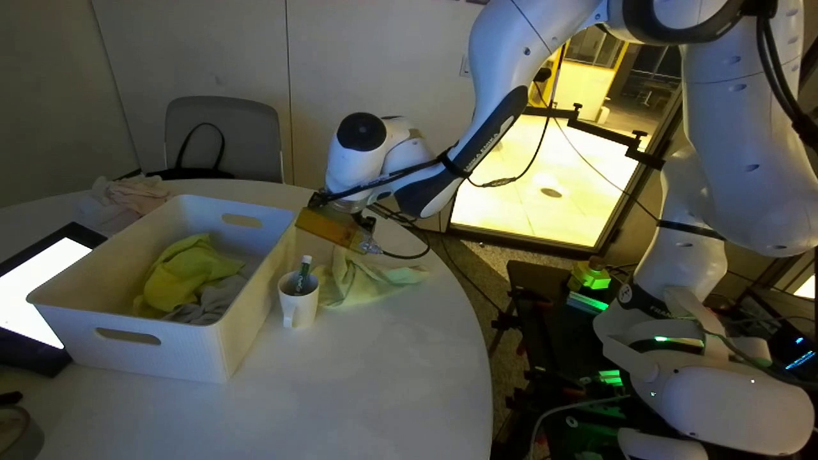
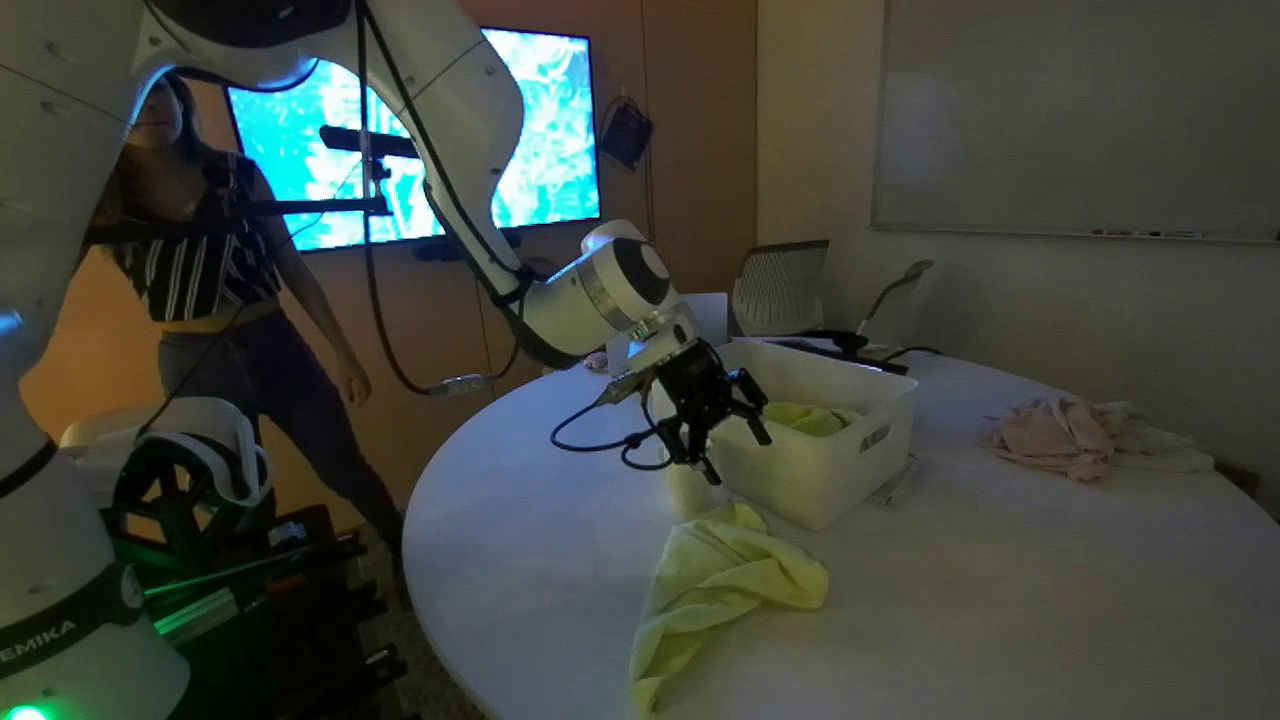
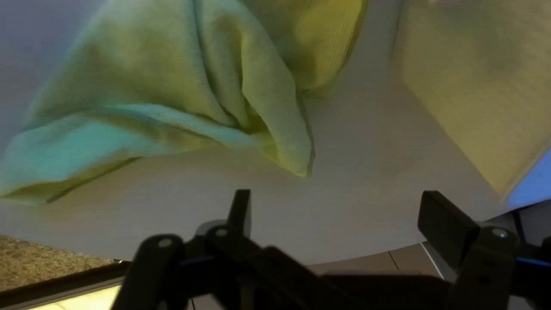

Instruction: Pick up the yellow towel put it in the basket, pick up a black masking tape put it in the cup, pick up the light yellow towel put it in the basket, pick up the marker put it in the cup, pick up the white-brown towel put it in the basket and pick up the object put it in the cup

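1. Step in hand, as judged: collecting the light yellow towel (image 2: 720, 590), rumpled on the counter (image 2: 1000, 600), lower centre of an exterior view.
2. The gripper (image 3: 333, 207): jaws apart, nothing between them.
3. Next move: position over the towel, lower, close on a fold, lift over the basket (image 1: 192, 348).
4. Caution: the cup (image 1: 298, 313), holding the marker (image 1: 305, 271), stands just beside basket and towel; it could tip.
5. Pink-and-white cloth (image 2: 1060, 435) lies right of frame centre.
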